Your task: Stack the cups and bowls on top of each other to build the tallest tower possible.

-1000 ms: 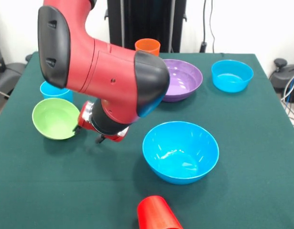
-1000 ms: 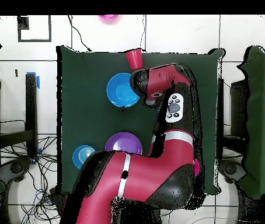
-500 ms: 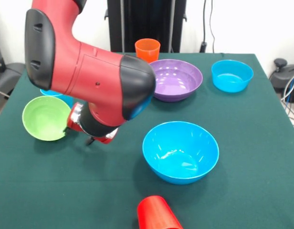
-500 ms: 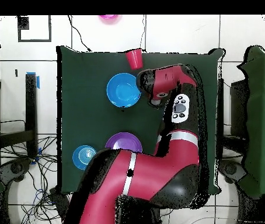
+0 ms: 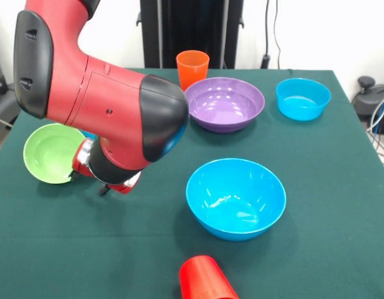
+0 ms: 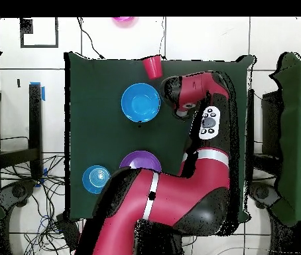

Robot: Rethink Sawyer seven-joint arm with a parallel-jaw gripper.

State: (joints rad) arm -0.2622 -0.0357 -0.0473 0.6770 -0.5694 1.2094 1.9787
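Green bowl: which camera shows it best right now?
The front view: the green bowl shows there, its inside open to view, only its edge by the arm covered. In the overhead view the arm hides it completely.

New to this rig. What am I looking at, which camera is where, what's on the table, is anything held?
It is one red and black robot arm working at a table with a green cloth. One picture is taken from across the table, facing the robot; the other looks straight down, with the robot's base at the bottom.

On the cloth: a large blue bowl, a purple bowl, a smaller blue bowl, a lime green bowl, an orange cup standing upright, and a red cup lying on its side at the near edge.

The tool sits under the arm beside the green bowl. It holds nothing.
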